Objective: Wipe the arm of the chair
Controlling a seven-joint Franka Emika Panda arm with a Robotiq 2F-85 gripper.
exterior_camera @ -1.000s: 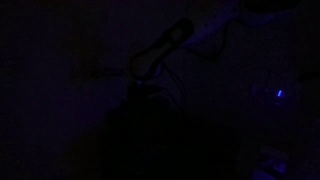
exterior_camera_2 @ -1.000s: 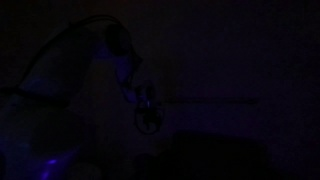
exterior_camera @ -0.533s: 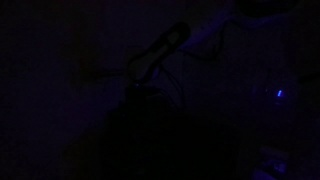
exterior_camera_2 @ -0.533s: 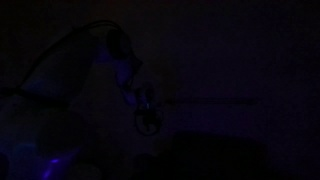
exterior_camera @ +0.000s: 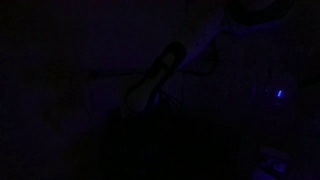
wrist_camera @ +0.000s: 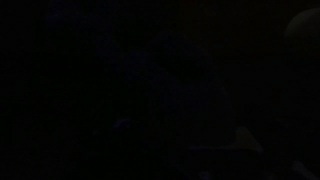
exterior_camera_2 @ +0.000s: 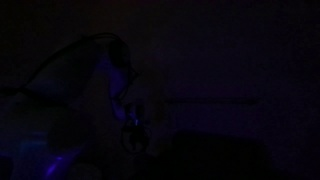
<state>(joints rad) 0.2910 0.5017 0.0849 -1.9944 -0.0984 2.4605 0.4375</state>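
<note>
The gripper point(exterior_camera: 140, 98), open or closed I cannot tell in this darkness, hangs at the top edge of a dim bulk, probably the chair arm point(exterior_camera: 150, 138); wiping seems in hand, next needing a pressed stroke along that edge.

What sort of place this is cannot be told — the room is almost black. In an exterior view a small blue light point(exterior_camera: 279, 95) glows at the right of the frame; the robot arm point(exterior_camera: 166, 67) is a faint outline across the middle.
</note>
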